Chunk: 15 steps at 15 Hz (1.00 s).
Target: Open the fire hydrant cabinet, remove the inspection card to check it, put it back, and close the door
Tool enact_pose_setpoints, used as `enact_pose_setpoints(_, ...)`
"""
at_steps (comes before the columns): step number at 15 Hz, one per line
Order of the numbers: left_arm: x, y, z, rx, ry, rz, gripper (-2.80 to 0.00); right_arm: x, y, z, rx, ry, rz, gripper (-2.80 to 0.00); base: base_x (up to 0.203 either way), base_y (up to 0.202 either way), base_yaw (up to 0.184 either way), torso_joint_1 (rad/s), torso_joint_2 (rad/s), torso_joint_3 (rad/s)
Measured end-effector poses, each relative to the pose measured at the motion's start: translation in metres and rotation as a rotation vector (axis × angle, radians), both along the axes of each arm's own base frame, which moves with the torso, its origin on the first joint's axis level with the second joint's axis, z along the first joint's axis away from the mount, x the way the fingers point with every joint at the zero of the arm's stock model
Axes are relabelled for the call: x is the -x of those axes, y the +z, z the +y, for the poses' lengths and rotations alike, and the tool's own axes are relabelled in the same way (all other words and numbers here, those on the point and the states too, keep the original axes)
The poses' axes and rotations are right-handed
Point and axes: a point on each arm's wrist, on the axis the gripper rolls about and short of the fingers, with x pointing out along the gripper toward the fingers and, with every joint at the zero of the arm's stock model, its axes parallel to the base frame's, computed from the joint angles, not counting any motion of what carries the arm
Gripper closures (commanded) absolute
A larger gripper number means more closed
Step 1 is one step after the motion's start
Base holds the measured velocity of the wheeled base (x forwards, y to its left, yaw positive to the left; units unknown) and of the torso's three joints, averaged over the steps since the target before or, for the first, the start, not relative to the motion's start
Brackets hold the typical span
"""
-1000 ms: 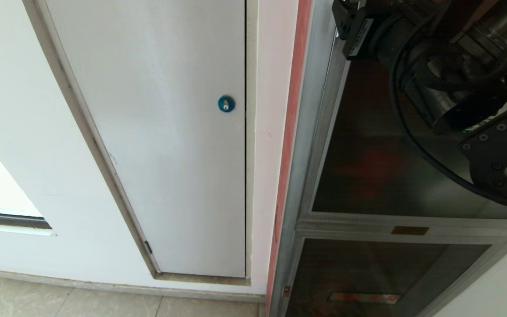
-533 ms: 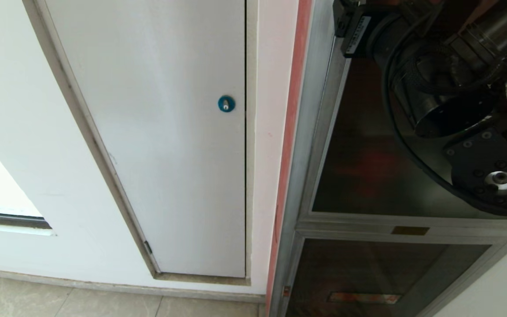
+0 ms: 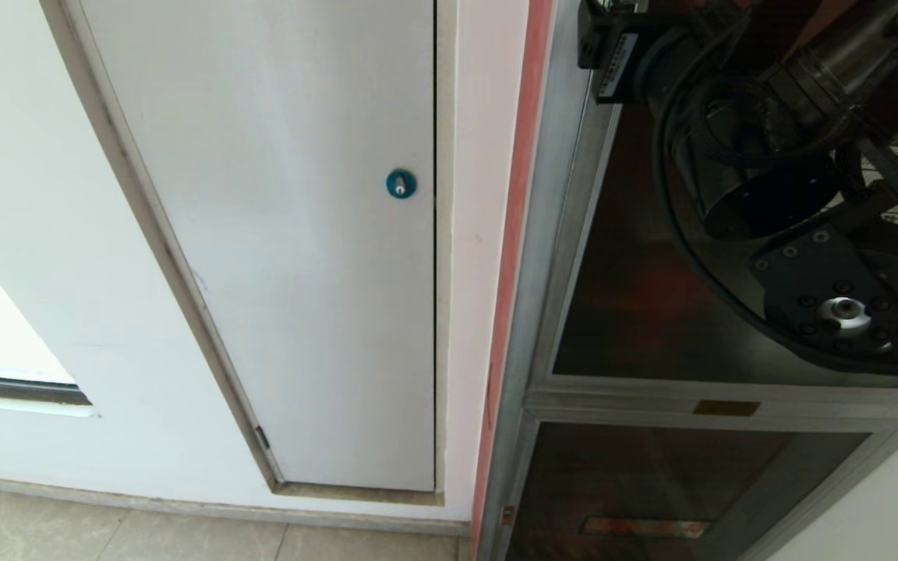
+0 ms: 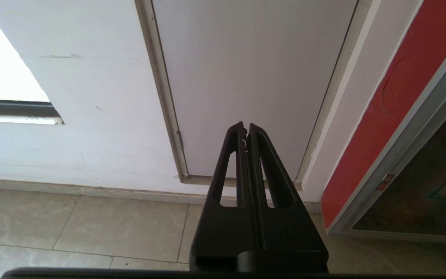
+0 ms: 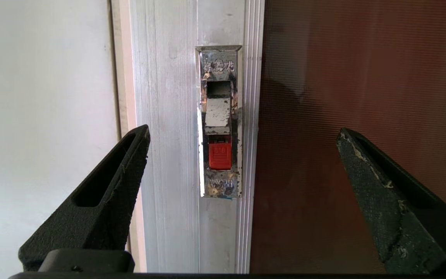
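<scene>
White wall fills the left of frame while the door [image 3: 652, 312], silver-framed dark tinted glass with a red-tabbed latch [image 5: 220, 155], is seen shut at right, faced by the right gripper [image 5: 242, 155] spread wide, nothing held.

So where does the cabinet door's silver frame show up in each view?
Head view: the door frame runs down right of centre, beside the red strip.
Left wrist view: frame at the right edge, beyond the shut left gripper.
Right wrist view: frame in the centre, bearing the red latch, between the open right gripper's fingers.
Shared landmark: the dark tinted glass.
</scene>
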Motion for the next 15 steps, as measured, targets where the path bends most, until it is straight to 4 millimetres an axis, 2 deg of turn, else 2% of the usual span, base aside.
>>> enact_pose_setpoints(8,0.0,0.0,0.0,0.0,0.0,0.0,0.0,-0.011,0.007,-0.001,-0.001,-0.031,-0.011,-2.8,0.0,0.0,0.0,0.0,0.0,0.0)
enact_pose_setpoints(9,0.0,0.0,0.0,0.0,0.0,0.0,0.0,-0.012,0.006,-0.001,0.001,-0.034,-0.009,0.0,0.0,0.0,0.0,0.0,0.0,0.0)
enact_pose_setpoints(15,0.0,0.0,0.0,0.0,0.0,0.0,0.0,-0.02,0.004,-0.002,0.015,-0.041,-0.001,0.0,0.0,0.0,0.0,0.0,0.0,0.0)
